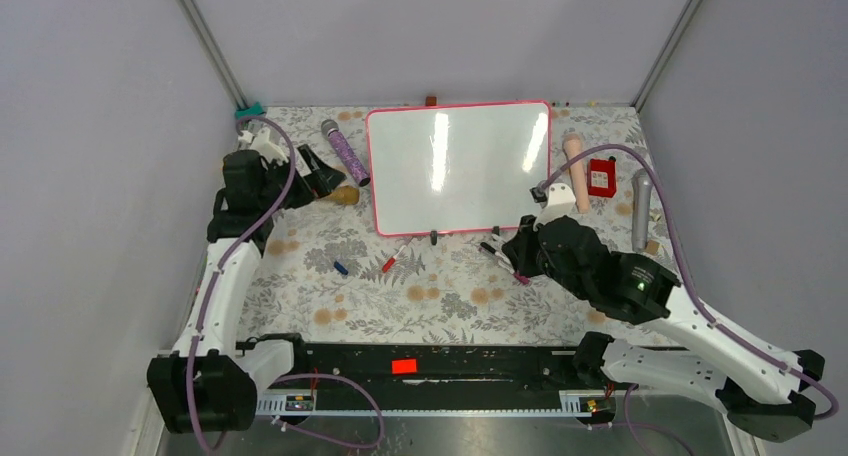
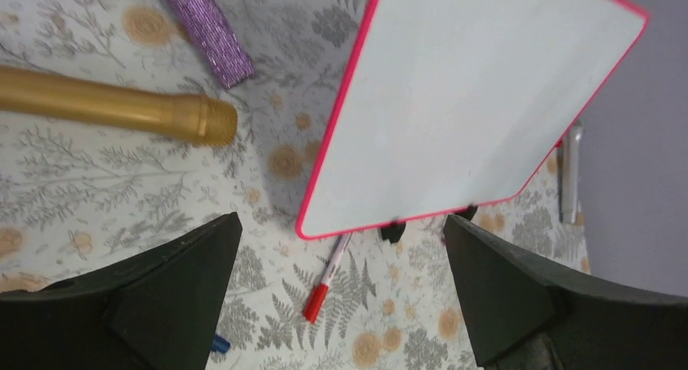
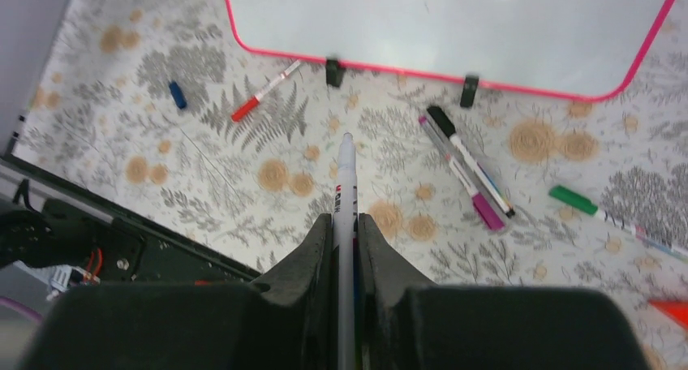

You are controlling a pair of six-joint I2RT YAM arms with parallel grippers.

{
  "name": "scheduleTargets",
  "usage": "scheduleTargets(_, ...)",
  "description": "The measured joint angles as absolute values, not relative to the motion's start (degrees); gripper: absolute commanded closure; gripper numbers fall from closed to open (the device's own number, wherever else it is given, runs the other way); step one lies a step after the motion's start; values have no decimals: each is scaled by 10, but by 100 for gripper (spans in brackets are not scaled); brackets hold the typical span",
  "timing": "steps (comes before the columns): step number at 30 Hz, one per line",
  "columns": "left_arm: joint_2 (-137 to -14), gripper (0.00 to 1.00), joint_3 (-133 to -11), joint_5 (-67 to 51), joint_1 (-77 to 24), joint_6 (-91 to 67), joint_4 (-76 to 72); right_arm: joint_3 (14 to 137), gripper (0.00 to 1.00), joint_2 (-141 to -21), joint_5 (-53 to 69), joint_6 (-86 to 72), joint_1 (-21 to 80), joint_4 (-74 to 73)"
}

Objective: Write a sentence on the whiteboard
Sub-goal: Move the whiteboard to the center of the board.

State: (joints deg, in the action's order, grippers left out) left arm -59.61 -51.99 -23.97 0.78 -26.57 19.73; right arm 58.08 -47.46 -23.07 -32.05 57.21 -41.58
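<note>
The right tool (image 3: 345,224) pinches a marker (image 3: 346,171); the left tool (image 2: 341,228) is wide open and empty. Pushed hard, the loose whiteboard (image 1: 460,166) may slide.

Whiteboard (image 1: 458,166): pink-red frame, glossy white face, far centre.

A red-capped white marker (image 3: 265,91) lies near a small blue cap (image 3: 177,94). I see a glittery purple microphone (image 2: 203,25) farther off.
</note>
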Motion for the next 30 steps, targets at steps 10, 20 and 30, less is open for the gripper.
scheduleTargets(10, -719, 1, -535, -375, 82, -342, 53, 638, 100, -566, -235, -262, 535, -360)
scheduleTargets(20, -785, 1, -544, -407, 67, -312, 41, 750, 100, -692, -160, -271, 467, -389)
scheduleTargets(30, -796, 1, -564, -486, 29, -273, 28, 801, 100, -735, -164, -273, 467, -406)
